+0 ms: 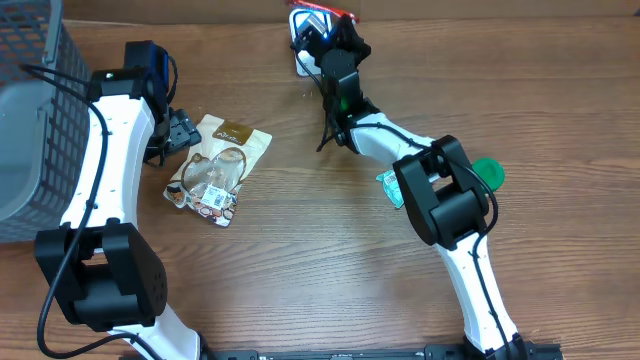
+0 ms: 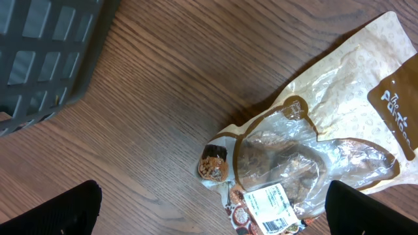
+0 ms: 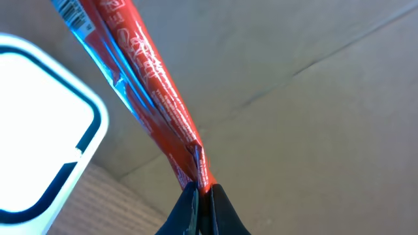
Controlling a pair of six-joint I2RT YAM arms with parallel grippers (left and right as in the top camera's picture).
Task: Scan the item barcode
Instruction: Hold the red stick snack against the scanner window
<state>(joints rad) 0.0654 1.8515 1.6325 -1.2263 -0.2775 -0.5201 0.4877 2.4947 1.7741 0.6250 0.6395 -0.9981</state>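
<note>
Packet [image 3: 151,85], the red-and-blue one, is pinched by its end seam in my right gripper [image 3: 199,196], fingers pressed tight together on it, up at the far edge of the desk [image 1: 300,270]. It sticks out tilted past the rim of the white scanner [image 3: 39,130]; can't tell if they touch. My left gripper [image 1: 181,130] is spread wide with nothing in it, hovering over a snack pouch [image 2: 307,150] with a clear window toward the desk's left side, barcode label [image 2: 271,210] facing up. A grey plastic basket [image 1: 30,70] sits at the left edge.
</note>
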